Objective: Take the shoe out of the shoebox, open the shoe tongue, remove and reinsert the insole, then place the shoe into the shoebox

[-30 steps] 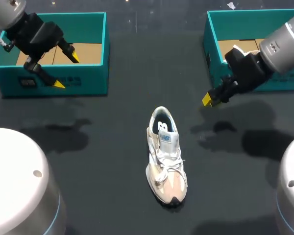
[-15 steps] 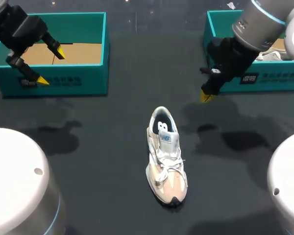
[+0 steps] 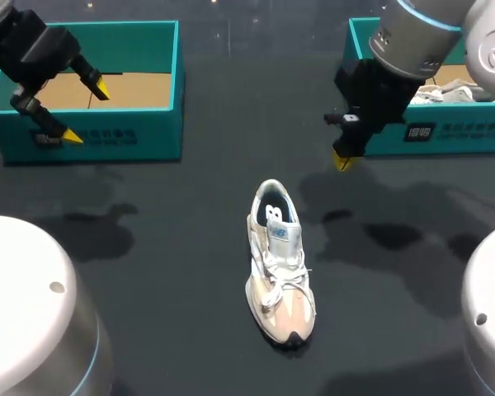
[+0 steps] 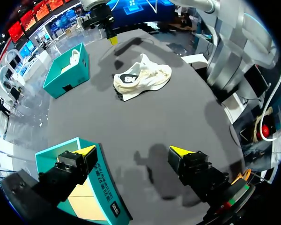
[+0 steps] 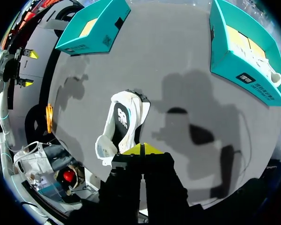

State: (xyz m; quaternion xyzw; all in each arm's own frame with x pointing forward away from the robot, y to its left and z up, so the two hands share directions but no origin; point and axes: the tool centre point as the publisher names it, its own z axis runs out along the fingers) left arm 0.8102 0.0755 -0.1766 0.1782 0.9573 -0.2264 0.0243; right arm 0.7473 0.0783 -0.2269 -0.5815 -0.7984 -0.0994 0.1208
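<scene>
A white and beige sneaker (image 3: 280,262) lies on the dark table, toe toward the front edge, its dark insole showing in the opening. My right gripper (image 3: 341,159) hangs shut and empty above the table behind and to the right of the shoe, in front of the right teal shoebox (image 3: 470,136). In the right wrist view its joined yellow tips (image 5: 143,149) point down just beside the sneaker (image 5: 122,124). My left gripper (image 3: 84,111) stands wide open over the left teal shoebox (image 3: 140,136), holding nothing. From the left wrist view the sneaker (image 4: 143,77) lies far ahead of the open gripper (image 4: 133,151).
The right shoebox (image 5: 234,70) holds a second white shoe (image 3: 445,89). The left shoebox (image 4: 107,197) shows only its cardboard floor. Both boxes stand at the table's back corners. Bare dark tabletop surrounds the sneaker.
My right arm swung from the right toward the middle, turned its gripper downward and shut it. My left arm shifted only slightly to the left over its box.
</scene>
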